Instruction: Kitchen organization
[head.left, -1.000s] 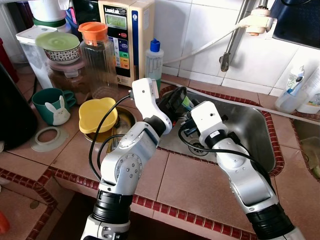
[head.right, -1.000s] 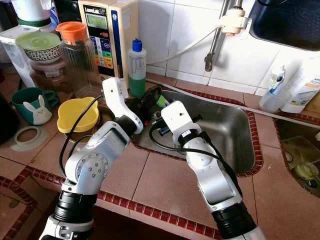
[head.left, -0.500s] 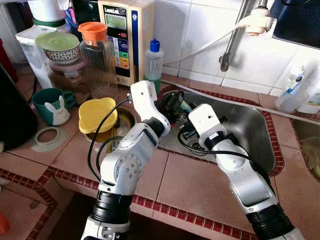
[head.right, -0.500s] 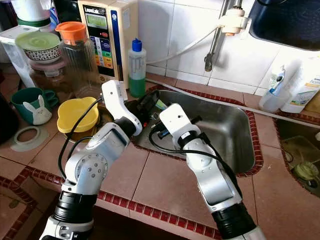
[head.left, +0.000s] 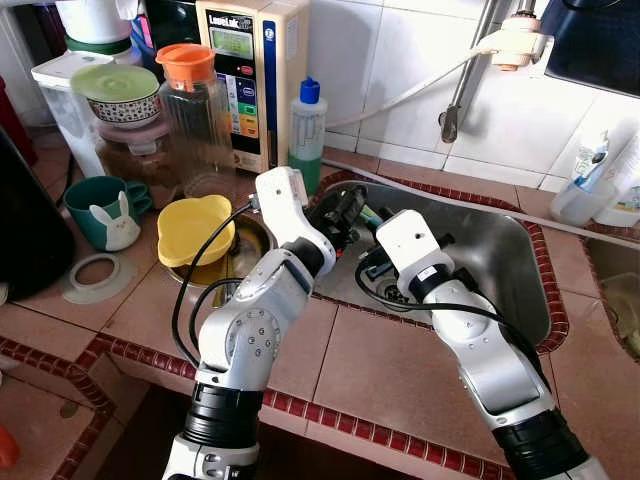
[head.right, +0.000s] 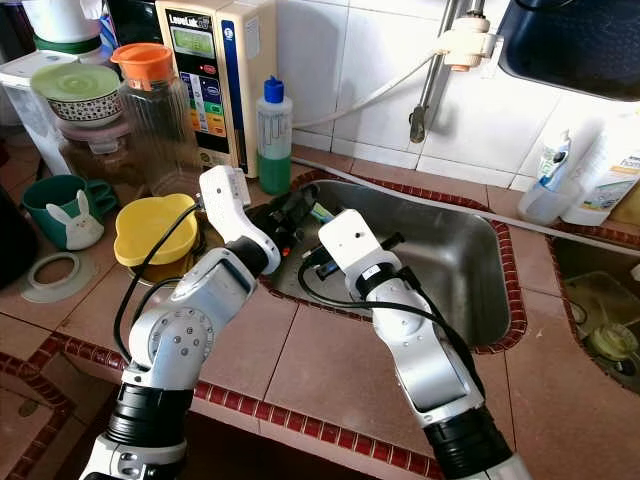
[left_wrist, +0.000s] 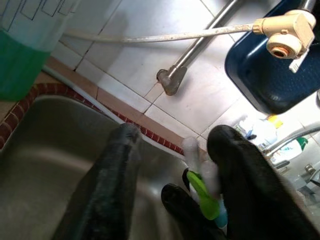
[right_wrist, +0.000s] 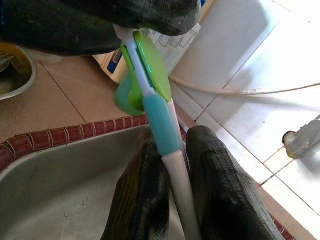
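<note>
Pinching a green and blue brush (right_wrist: 150, 95), the right gripper (right_wrist: 167, 165) stays over the sink's (head.left: 500, 250) left edge. The left gripper (left_wrist: 175, 165) has pulled back a little, fingers spread beside the brush. No writing can be read.

I see a white, green and pale blue toothbrush (right_wrist: 156, 112) between my black right pincer (right_wrist: 170, 195) fingers. My left pincer (head.left: 343, 208) is black too. The sink (head.left: 495, 255) is steel grey, the surface (head.left: 400, 375) terracotta tile edged with dark red. Nearby: a yellow bowl (head.left: 193, 228), a teal bunny mug (head.left: 105, 212), an orange-lidded jug (head.left: 196, 110), and a green-filled bottle (head.left: 307, 125) with a blue cap.
</note>
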